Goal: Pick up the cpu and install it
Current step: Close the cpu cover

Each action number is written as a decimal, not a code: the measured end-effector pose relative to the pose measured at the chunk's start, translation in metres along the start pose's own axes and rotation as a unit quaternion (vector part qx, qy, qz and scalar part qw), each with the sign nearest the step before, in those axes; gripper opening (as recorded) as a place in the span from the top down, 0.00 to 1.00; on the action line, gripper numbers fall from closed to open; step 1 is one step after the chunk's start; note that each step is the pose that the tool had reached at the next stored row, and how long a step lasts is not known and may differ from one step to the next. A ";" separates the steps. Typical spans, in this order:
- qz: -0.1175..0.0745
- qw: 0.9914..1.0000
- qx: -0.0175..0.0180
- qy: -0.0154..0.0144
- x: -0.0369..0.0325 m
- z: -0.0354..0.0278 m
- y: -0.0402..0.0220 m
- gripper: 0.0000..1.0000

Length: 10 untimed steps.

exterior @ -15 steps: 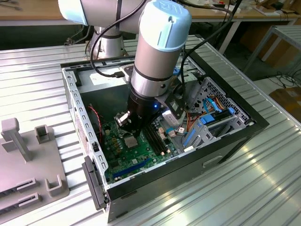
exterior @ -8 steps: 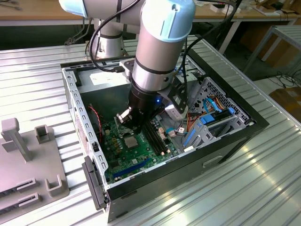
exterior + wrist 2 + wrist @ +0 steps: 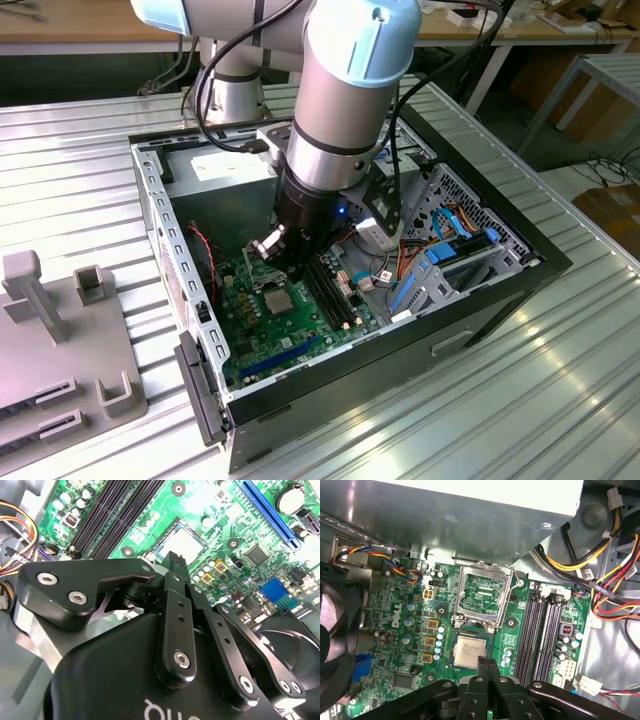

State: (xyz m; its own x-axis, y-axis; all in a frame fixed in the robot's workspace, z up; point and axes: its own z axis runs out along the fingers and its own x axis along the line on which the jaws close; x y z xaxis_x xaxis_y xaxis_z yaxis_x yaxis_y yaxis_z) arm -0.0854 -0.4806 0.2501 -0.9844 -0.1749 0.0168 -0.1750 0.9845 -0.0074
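The cpu (image 3: 470,651), a pale silver-grey square, lies flat in its socket on the green motherboard (image 3: 415,630) inside the open computer case (image 3: 400,330). It also shows in the second wrist view (image 3: 184,544) and the exterior view (image 3: 279,299). The socket's metal frame (image 3: 483,596) stands hinged open just behind it. My gripper (image 3: 487,664) hangs close above the cpu's near edge, its black fingers (image 3: 178,565) pressed together with nothing between them. In the exterior view the gripper (image 3: 296,270) reaches down into the case over the socket.
Black memory slots (image 3: 542,635) run beside the socket. Bundled coloured cables (image 3: 610,595) lie past them. A black fan (image 3: 335,640) sits on the other side, and the grey power supply (image 3: 470,515) overhangs the board. A grey fixture (image 3: 60,340) stands on the table at the exterior view's left.
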 end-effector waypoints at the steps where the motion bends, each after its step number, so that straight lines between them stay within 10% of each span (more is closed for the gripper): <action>1: -0.002 1.000 0.000 0.000 -0.0009 0.0000 0.0000 0.89; 10: -0.027 1.000 0.000 0.000 -0.0048 -0.0001 -0.0003 0.89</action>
State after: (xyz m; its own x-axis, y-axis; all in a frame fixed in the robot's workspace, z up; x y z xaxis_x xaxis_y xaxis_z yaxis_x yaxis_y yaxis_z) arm -0.0806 -0.4800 0.2502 -0.9734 -0.2286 0.0168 -0.2287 0.9735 -0.0075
